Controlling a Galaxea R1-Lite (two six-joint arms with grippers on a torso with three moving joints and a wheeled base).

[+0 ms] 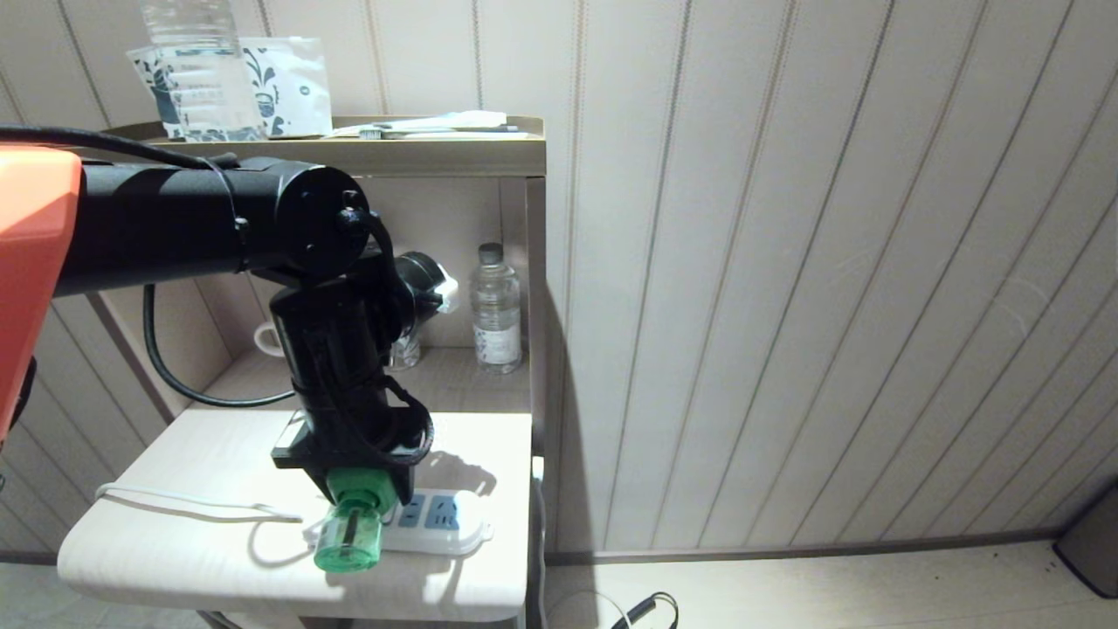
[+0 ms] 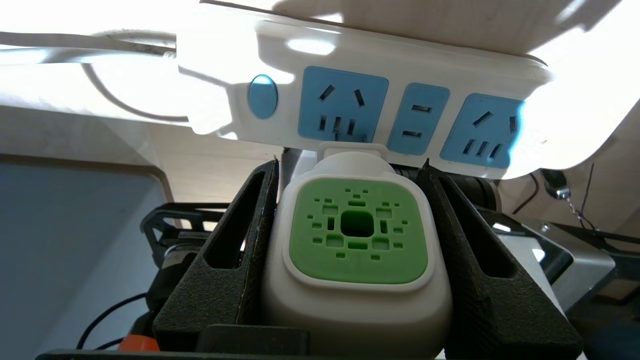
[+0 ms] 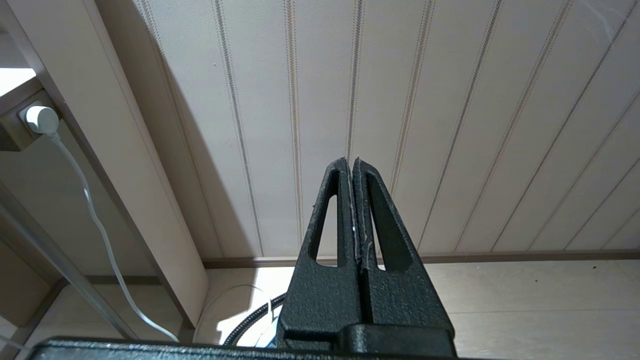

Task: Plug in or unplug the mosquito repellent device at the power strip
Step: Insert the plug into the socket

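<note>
Left wrist view shows the left gripper point(image 2: 350, 240) clamped on the white cap of the mosquito repellent device point(image 2: 357, 240), one finger point(image 2: 240, 260) on each side. Just beyond it lies the power strip point(image 2: 380, 100), its blue sockets facing the device; the plug is not seated. Head view places the device's green bottle point(image 1: 349, 535) at the strip's near edge on the white tabletop point(image 1: 201, 454). Farther back, a water bottle point(image 1: 496, 307) stands on the shelf. Right gripper point(image 3: 354, 210) is pressed together, empty, facing the panelled wall point(image 3: 450, 100).
</note>
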